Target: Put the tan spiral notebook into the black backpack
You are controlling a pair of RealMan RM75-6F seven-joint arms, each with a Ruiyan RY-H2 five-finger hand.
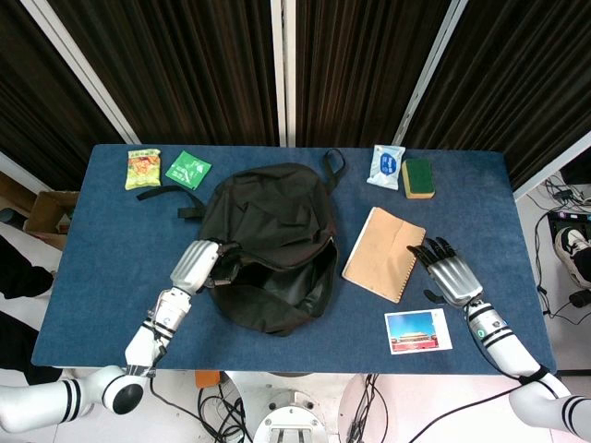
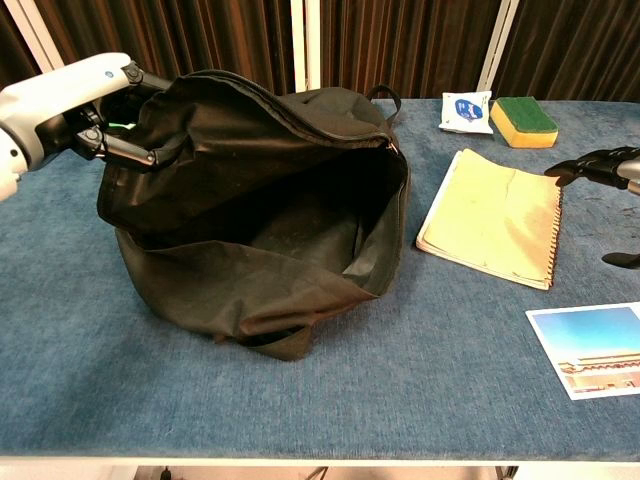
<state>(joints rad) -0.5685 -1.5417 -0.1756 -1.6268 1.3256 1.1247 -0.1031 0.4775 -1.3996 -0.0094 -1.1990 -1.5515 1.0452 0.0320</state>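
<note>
The black backpack (image 1: 272, 245) lies in the middle of the blue table, its mouth gaping toward me (image 2: 270, 220). My left hand (image 1: 199, 265) grips the upper left edge of the opening and holds it lifted (image 2: 95, 120). The tan spiral notebook (image 1: 384, 253) lies flat just right of the backpack, its spiral binding on its right edge (image 2: 495, 215). My right hand (image 1: 448, 269) hovers open beside the notebook's right edge, fingers spread and pointing toward it, only its fingertips (image 2: 600, 160) showing in the chest view.
A postcard photo (image 1: 418, 330) lies near the front edge below the notebook. A white wipes pack (image 1: 385, 166) and a green-yellow sponge (image 1: 417, 177) sit at the back right. Two snack packets (image 1: 143, 169) (image 1: 187, 169) lie at the back left.
</note>
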